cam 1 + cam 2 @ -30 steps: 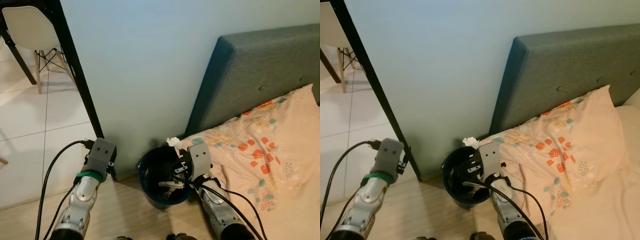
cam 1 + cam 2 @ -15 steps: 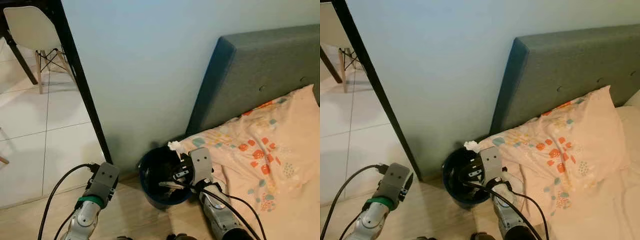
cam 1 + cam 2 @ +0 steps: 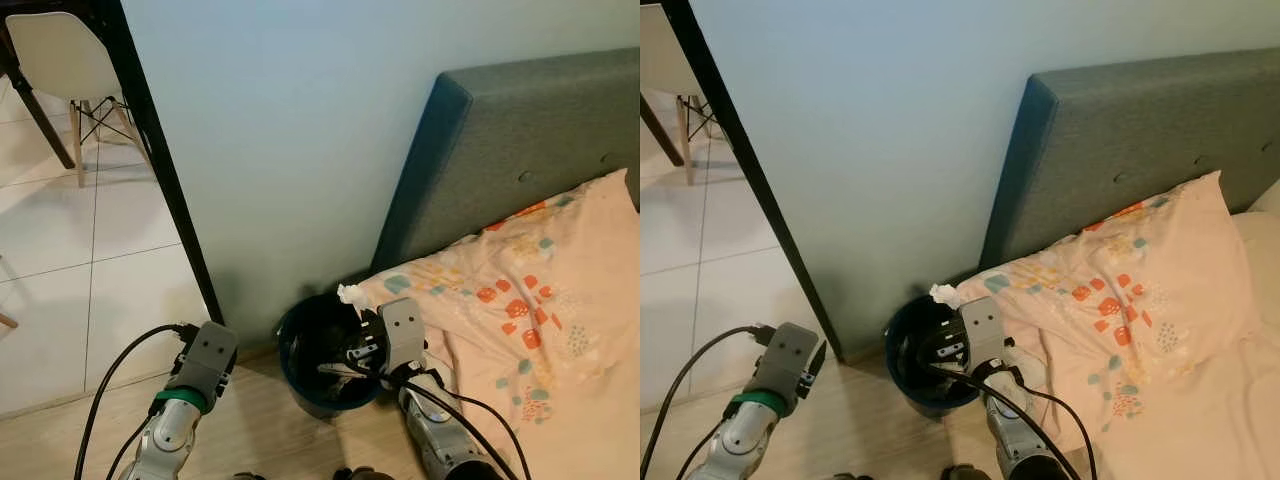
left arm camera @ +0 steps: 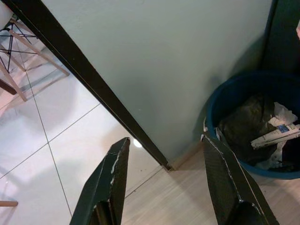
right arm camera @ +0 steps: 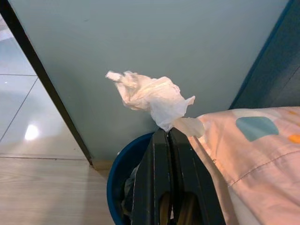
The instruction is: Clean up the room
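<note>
I am pinching the crumpled tissue (image 5: 152,97) in my right gripper (image 5: 168,132), just above the blue bin (image 3: 300,380). I should be centering it over the opening before spreading the fingers.

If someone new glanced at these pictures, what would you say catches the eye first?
Most striking is the crumpled white tissue pinched in the right end effector, held above the blue waste bin that stands on the floor between the wall and the bed. Next comes the peach pillow with orange and teal spots, leaning against the grey headboard. The left end effector hangs open beside the bin.
</note>
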Tool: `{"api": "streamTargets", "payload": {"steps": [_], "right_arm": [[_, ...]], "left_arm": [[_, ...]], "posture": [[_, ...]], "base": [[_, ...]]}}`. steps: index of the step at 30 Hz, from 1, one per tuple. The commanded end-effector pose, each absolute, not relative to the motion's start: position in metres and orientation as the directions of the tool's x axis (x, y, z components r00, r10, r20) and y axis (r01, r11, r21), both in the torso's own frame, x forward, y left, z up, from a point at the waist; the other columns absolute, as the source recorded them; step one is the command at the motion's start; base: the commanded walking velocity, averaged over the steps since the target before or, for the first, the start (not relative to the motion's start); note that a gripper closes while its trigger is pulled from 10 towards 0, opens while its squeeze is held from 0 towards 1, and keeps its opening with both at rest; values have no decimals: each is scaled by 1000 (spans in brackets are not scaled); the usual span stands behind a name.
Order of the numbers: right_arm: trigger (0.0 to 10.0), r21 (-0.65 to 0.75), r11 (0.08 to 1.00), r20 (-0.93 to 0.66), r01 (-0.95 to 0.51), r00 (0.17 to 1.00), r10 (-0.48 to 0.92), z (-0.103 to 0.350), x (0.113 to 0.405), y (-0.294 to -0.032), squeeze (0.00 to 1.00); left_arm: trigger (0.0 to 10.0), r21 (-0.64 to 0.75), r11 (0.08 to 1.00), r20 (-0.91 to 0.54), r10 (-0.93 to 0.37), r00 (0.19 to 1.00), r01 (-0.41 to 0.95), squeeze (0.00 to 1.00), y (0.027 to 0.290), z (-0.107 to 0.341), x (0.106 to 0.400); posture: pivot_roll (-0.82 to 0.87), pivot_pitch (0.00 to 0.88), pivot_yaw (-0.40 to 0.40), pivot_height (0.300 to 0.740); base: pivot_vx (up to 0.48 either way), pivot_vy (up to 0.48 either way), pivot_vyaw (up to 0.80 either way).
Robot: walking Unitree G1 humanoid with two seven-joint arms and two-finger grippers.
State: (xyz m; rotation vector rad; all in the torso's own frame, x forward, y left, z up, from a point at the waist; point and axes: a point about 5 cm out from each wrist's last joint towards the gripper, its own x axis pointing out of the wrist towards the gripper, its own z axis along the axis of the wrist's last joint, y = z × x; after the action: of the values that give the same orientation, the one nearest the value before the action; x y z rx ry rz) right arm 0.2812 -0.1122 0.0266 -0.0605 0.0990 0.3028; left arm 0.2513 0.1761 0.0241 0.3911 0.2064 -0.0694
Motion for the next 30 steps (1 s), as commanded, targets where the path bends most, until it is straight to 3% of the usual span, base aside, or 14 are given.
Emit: {"api": "streamTargets", "payload": {"steps": [1, 14, 21, 30], "right_arm": [[10000, -19, 956, -137, -293, 948, 287, 18, 274, -113, 0], [10000, -23, 953, -109, -302, 948, 298, 27, 282, -111, 0], [10000, -7, 939, -176, -343, 925, 337, 24, 292, -96, 0], [10000, -31, 938, -190, -345, 924, 333, 39, 314, -90, 0]], "left_arm": [[10000, 375, 921, -226, -22, 974, 108, 0, 180, 24, 250], [10000, 304, 944, -166, -78, 983, 126, 0, 181, 57, 256], [10000, 274, 953, -120, -102, 988, 131, 0, 179, 89, 245], [10000, 224, 963, -72, -137, 988, 150, 0, 169, 121, 232]], "posture": [[3, 81, 42, 740], [30, 157, 55, 740], [112, 263, 76, 740], [150, 316, 68, 740]], "base": [[0, 0, 0], [0, 0, 0], [0, 0, 0], [0, 0, 0]]}}
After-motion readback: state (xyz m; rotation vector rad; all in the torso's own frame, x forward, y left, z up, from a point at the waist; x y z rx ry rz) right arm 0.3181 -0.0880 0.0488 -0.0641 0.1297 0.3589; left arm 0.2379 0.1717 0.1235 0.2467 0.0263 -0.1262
